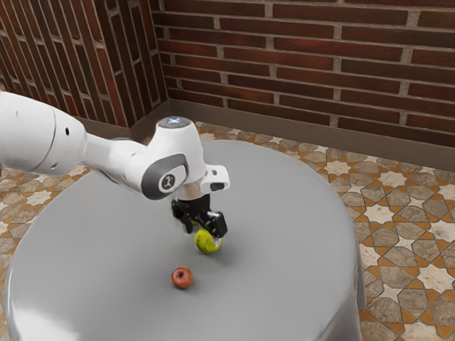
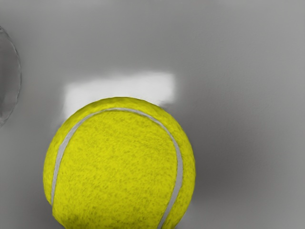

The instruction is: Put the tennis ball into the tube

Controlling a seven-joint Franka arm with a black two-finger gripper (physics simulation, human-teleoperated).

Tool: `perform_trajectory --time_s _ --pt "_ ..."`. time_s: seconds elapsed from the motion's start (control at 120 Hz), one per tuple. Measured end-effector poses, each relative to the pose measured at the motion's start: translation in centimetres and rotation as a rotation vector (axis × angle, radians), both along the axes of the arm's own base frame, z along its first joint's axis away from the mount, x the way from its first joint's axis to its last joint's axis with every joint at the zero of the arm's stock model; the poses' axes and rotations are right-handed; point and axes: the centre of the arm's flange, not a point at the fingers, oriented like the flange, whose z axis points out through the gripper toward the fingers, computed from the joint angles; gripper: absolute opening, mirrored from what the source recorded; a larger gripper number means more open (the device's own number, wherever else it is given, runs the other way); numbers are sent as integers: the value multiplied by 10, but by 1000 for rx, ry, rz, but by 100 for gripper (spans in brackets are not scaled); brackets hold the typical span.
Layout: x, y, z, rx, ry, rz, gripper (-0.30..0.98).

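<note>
Can see the tennis ball [image 1: 207, 242] at the black gripper [image 1: 206, 232], over the gray table [image 1: 284, 284]; cannot tell whether clamped or loose. Can also see a red apple [image 1: 182, 278] near the ball and, beside it in the wrist view, perhaps the clear tube [image 2: 17, 71].

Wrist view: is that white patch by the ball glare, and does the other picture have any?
Wrist view: it looks like glare on the table, partly behind the tennis ball; exterior view: yes, a bright sheen at the table's lower left, plus a soft shadow near the ball.
</note>
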Motion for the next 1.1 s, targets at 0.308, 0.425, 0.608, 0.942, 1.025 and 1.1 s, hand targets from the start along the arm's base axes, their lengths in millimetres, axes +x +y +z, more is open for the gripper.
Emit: perform_trajectory --time_s 0.308,0.425,0.608,0.942,1.025,1.1 --pt "13 6 -19 -5 -21 87 51" --pt "14 6 -28 -8 -15 108 46" --pt "20 2 -24 -13 -33 126 44" --pt "12 -32 82 -30 -199 101 29" --pt "9 -29 126 -27 -270 113 27" --pt "9 -21 163 -24 -334 133 25"
